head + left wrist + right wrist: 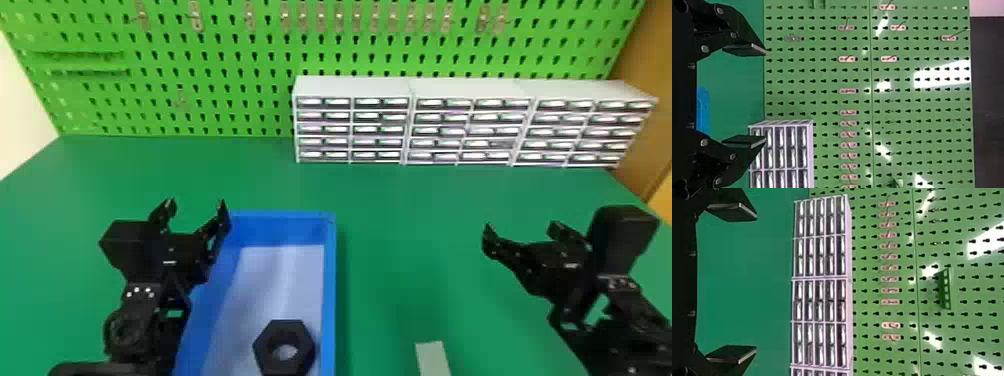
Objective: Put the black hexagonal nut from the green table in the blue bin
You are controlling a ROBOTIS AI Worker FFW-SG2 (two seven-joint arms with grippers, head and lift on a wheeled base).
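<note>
Pair, mine: left gripper (196, 206), right gripper (521, 228), each empty, fingers spread wide. Nut, black, hexagonal (285, 331): one, inside blue bin (329, 280), near right wall.

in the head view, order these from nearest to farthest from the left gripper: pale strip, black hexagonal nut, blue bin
1. Blue bin: its left side is right by the left gripper
2. Black hexagonal nut: inside the bin, toward its right wall
3. Pale strip: on the table, right of the bin
</note>
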